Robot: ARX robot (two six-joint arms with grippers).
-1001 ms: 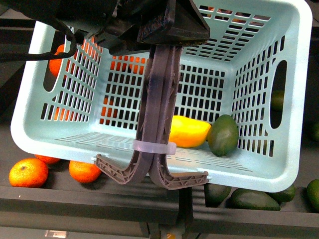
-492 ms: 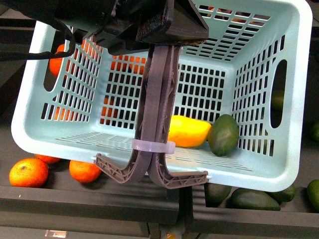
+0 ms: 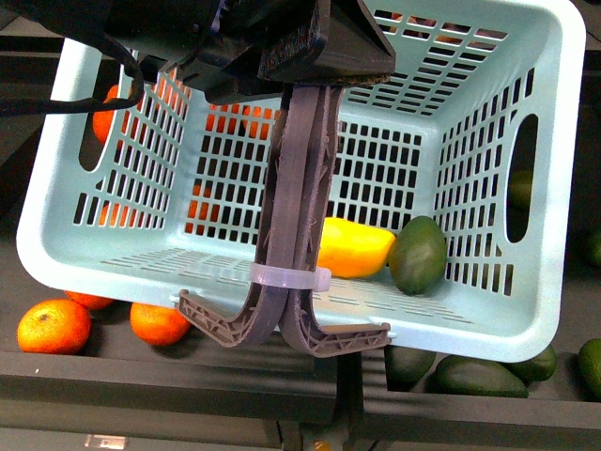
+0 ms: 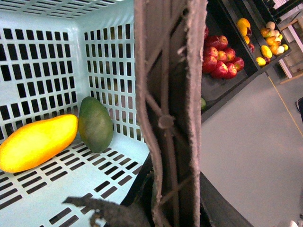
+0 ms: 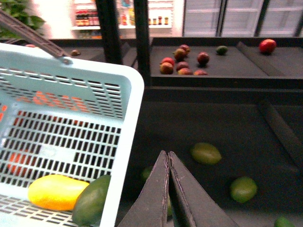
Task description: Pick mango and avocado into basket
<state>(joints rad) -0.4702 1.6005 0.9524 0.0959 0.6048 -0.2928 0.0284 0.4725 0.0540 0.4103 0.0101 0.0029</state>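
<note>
The pale turquoise basket [image 3: 549, 310] hangs tilted in the front view. My left gripper [image 3: 310, 80] is shut on its brown-grey handles [image 3: 299, 216], which are tied with a white zip tie. Inside on the slotted floor the yellow mango [image 3: 352, 247] lies touching the dark green avocado [image 3: 418, 256]. The left wrist view shows the handles [image 4: 173, 118] up close, with the mango [image 4: 35, 142] and avocado [image 4: 95, 124] beside them in the basket [image 4: 42, 61]. My right gripper [image 5: 166, 153] is shut and empty, just outside the basket's rim [image 5: 128, 94], near the mango [image 5: 54, 191] and avocado [image 5: 92, 205].
Oranges [image 3: 53, 324] lie on the dark shelf under the basket's left side, and loose avocados [image 3: 479, 376] under its right side. Green fruits [image 5: 206, 153] lie on the dark shelf beyond the right gripper, with red fruits [image 5: 182, 61] on a farther shelf. Red apples [image 4: 222, 59] fill a bin beside grey floor.
The basket has drifted very slightly to the left in my left gripper's hold. The mango and avocado stay inside it.
</note>
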